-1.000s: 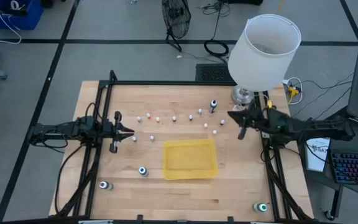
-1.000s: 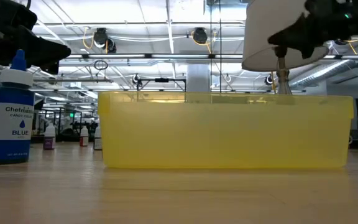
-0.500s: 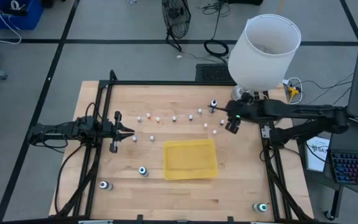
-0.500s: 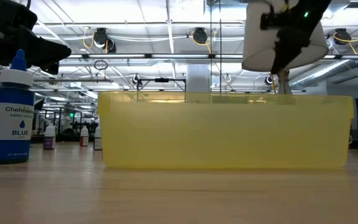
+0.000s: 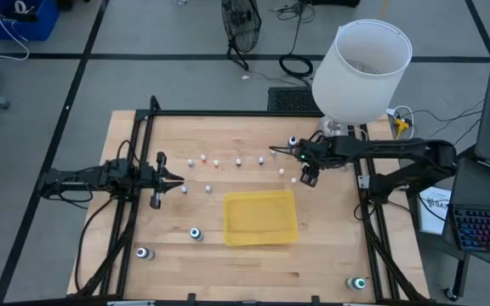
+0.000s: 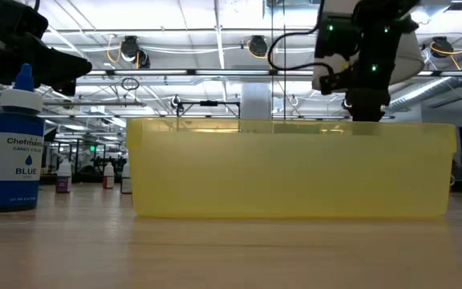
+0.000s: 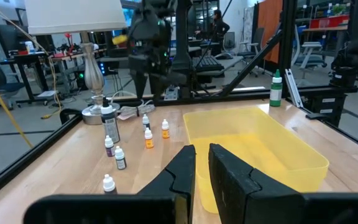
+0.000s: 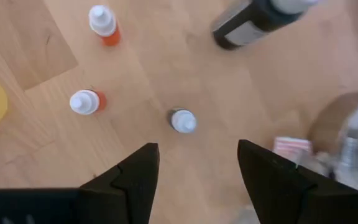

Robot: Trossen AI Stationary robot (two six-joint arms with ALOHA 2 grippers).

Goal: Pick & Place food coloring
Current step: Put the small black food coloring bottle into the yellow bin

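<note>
Several tiny food coloring bottles [image 5: 238,161] stand upright on their bases in a loose row across the far middle of the table. Larger dark ones stand at the far right [image 5: 293,143] and near left [image 5: 196,233]. My right gripper [image 5: 309,177] hangs open over the row's right end, fingers pointing down. In its wrist view [image 8: 197,168] a small bottle [image 8: 183,121] stands just ahead of the gap, untouched, with two orange ones [image 8: 87,101] nearby. My left gripper [image 5: 177,180] waits slightly open at the left; its wrist view [image 7: 201,168] shows nothing held.
A yellow tray [image 5: 260,217] sits mid-table, just near of the right gripper. A lamp with a white shade [image 5: 362,68] stands at the far right, its base [image 8: 347,130] close to the right gripper. A blue bottle [image 6: 18,152] stands near left; a black frame [image 5: 228,113] borders the table.
My right gripper has swung from the table's right edge beside the lamp toward the left, over the right end of the bottle row, and has tipped its fingers downward. No bottle has moved.
</note>
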